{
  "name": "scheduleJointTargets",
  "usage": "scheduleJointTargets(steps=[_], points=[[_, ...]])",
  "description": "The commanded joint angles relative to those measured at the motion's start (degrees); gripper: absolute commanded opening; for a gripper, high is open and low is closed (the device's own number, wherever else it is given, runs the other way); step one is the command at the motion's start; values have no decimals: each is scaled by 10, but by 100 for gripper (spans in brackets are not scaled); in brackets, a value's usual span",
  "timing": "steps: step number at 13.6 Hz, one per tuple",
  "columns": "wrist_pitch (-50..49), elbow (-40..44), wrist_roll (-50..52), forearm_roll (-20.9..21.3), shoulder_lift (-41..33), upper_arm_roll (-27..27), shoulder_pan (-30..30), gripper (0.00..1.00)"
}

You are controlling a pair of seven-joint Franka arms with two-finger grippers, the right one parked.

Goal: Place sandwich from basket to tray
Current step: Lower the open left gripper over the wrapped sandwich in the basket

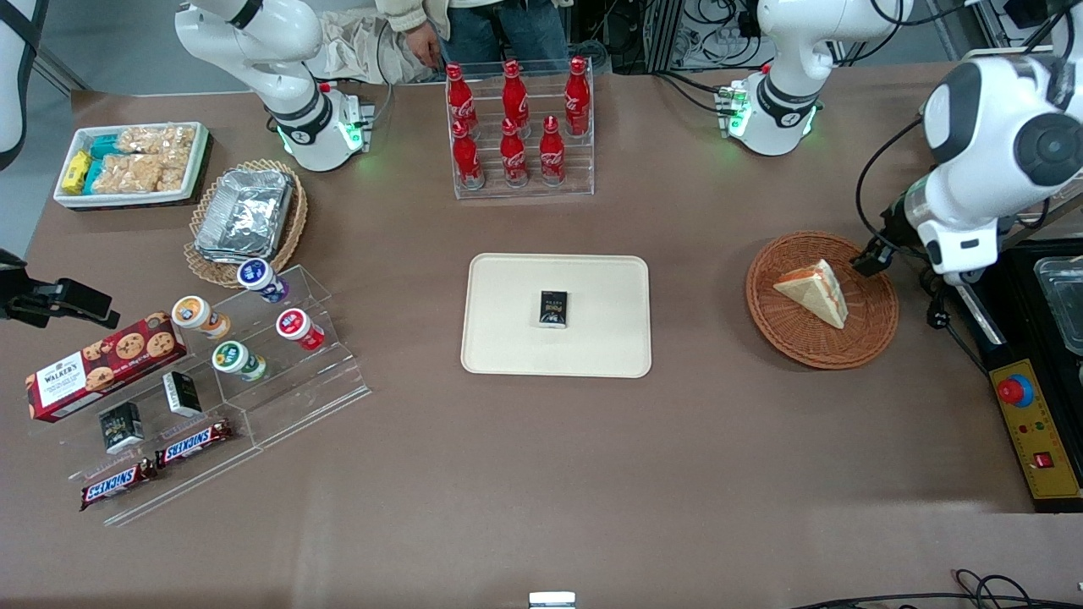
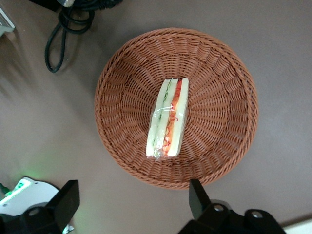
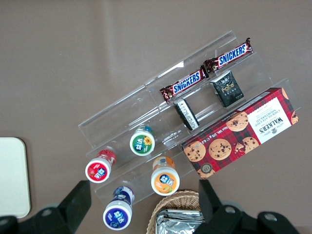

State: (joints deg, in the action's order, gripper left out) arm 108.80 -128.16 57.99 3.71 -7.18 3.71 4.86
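The sandwich (image 1: 815,290), a plastic-wrapped white-bread wedge with orange and green filling, lies in the middle of the round reddish-brown basket (image 1: 871,331). The left wrist view looks straight down on the sandwich (image 2: 168,118) and the basket (image 2: 222,97). My gripper (image 1: 871,257) hangs above the basket's rim, on its working-arm side. It is open (image 2: 131,200), with its black fingers (image 2: 197,196) wide apart and nothing between them. The cream tray (image 1: 508,334) lies mid-table, toward the parked arm from the basket, with a small black box (image 1: 553,308) on it.
A rack of red cola bottles (image 1: 520,127) stands farther from the front camera than the tray. A control box with a red button (image 1: 1015,391) and a black appliance (image 1: 1049,288) sit beside the basket. A black cable (image 2: 62,34) lies near the basket. Snack displays (image 1: 211,364) fill the parked arm's end.
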Motion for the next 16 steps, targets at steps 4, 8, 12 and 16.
scheduleJointTargets(steps=[4,8,12,16], points=[[106,-49,61,10,51,-4,3,100],[154,-75,63,10,75,-21,3,100],[187,-84,67,10,104,-21,1,100],[212,-86,67,9,133,-20,0,100]])
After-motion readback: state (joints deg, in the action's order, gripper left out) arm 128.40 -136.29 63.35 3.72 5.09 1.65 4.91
